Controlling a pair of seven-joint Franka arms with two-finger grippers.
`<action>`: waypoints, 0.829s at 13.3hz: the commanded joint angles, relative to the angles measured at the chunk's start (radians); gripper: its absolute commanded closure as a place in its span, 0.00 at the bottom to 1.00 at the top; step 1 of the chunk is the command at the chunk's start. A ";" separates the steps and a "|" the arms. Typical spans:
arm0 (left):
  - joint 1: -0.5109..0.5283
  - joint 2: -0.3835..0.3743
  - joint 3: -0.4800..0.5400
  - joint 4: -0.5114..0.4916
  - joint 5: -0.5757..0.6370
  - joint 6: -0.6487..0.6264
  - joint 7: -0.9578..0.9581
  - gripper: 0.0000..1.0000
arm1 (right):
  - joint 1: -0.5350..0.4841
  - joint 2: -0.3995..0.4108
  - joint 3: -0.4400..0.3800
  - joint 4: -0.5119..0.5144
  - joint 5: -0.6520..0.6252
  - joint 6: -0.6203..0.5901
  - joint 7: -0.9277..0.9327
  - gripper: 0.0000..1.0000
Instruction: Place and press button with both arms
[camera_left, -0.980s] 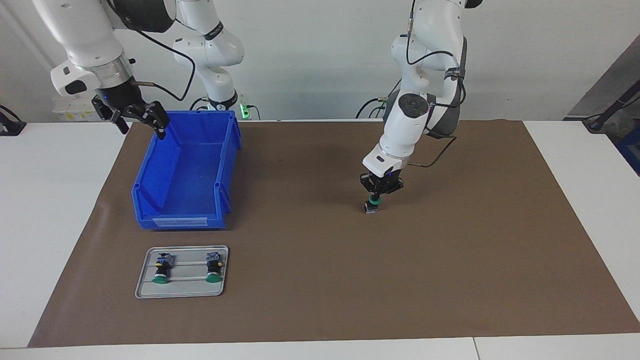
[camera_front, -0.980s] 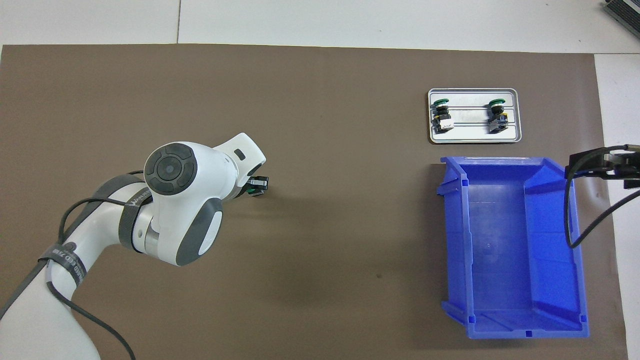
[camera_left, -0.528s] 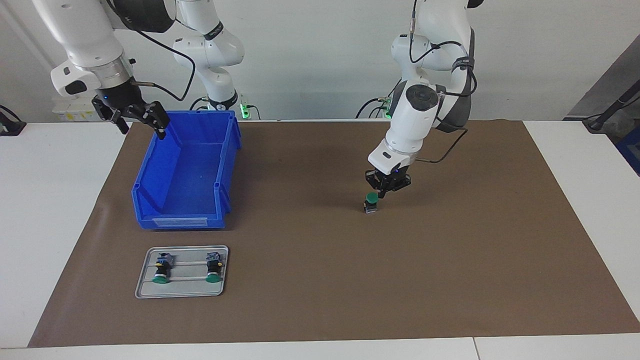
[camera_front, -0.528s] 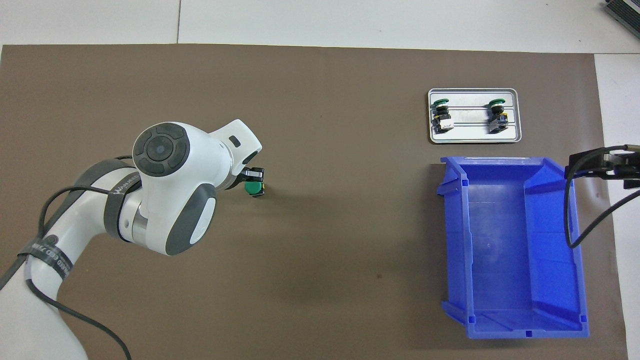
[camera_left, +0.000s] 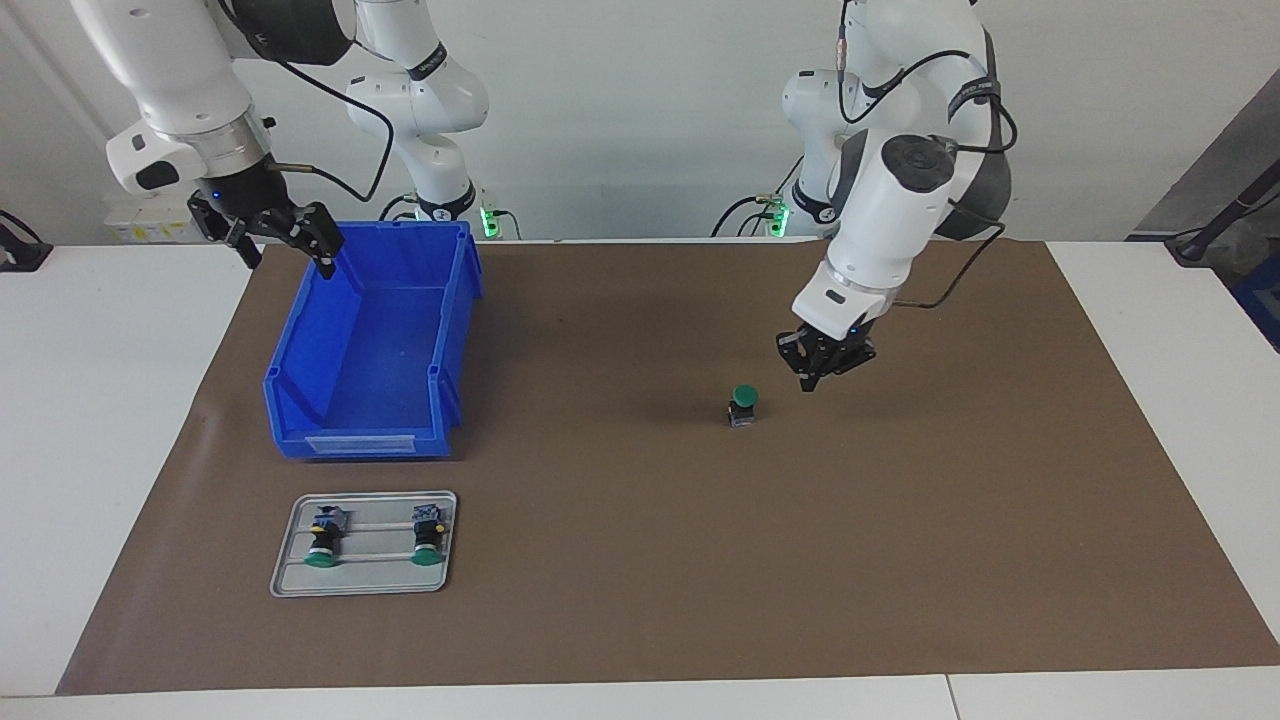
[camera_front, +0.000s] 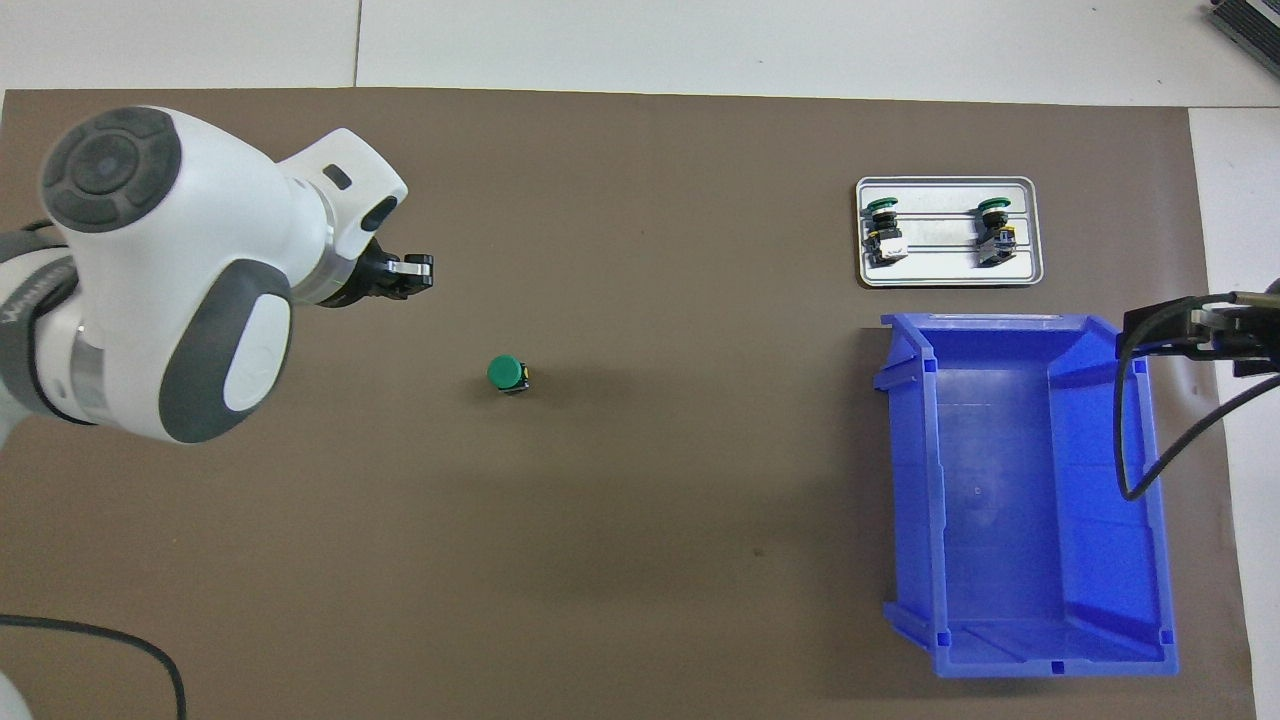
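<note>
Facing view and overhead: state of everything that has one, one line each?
button: standing upright on the mat, green cap up, nothing touching it
left gripper: shut, empty, raised over the mat beside the button
right gripper: open, empty, waiting over the bin's rim
blue bin: upright, empty
tray: flat on the mat, two buttons lying on their sides

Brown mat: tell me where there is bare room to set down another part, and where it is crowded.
Bare: the brown mat around the lone button, and between it and the blue bin. Crowded: the right arm's end, with the bin and the metal tray holding two buttons. The left gripper hangs shut beside the lone button; the right gripper, open, waits over the bin's rim.
</note>
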 joint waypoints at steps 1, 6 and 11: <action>0.081 -0.053 -0.007 0.011 0.020 -0.107 0.086 0.74 | 0.119 0.028 0.003 -0.012 0.009 0.087 0.113 0.00; 0.127 -0.143 -0.006 0.015 0.168 -0.182 0.141 0.01 | 0.362 0.214 0.006 0.127 0.007 0.170 0.334 0.00; 0.125 -0.162 -0.004 0.034 0.141 -0.264 0.147 0.00 | 0.547 0.451 0.012 0.268 0.037 0.331 0.521 0.00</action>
